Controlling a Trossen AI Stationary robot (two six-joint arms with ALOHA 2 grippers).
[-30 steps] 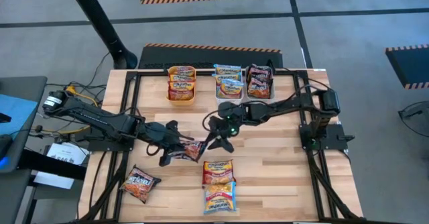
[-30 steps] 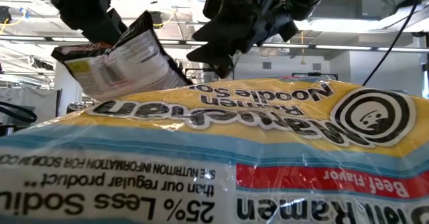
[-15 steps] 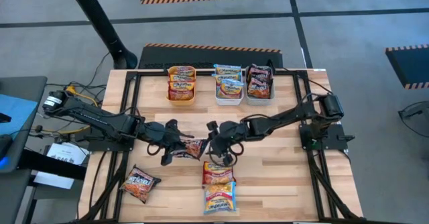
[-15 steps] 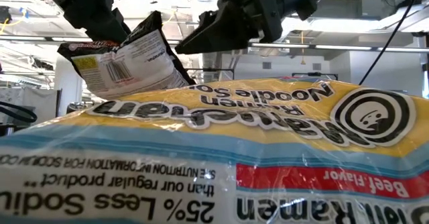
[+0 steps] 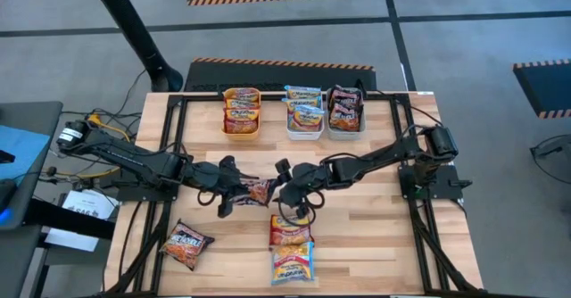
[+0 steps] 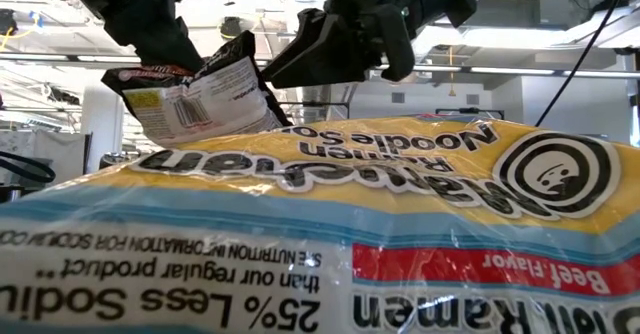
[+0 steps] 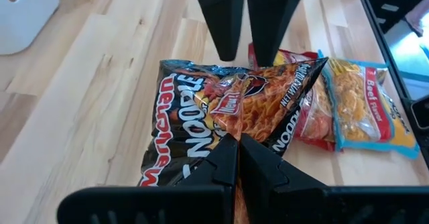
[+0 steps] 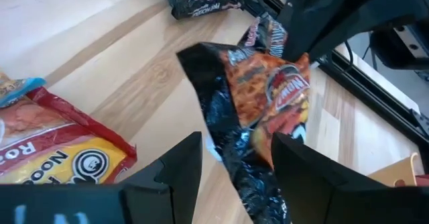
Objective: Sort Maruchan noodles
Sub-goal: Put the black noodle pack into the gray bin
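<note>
High view shows the left hand (image 5: 234, 191) clamped on a dark noodle packet (image 5: 259, 191) above mid-desk (image 5: 375, 235), the right hand (image 5: 287, 191) apart at its far edge: light, crinkly, slippery, brittle inside, so grip the flat seam.

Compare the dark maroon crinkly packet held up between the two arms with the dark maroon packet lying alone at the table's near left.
The held dark maroon packet hangs off the wood, pinched by the shut left gripper; the near-left dark maroon packet lies flat, untouched. The held one is creased and folded; the other is spread flat. The open right gripper straddles the held one; no gripper is near the other. Both share the dark wrapper with orange noodle print.
</note>
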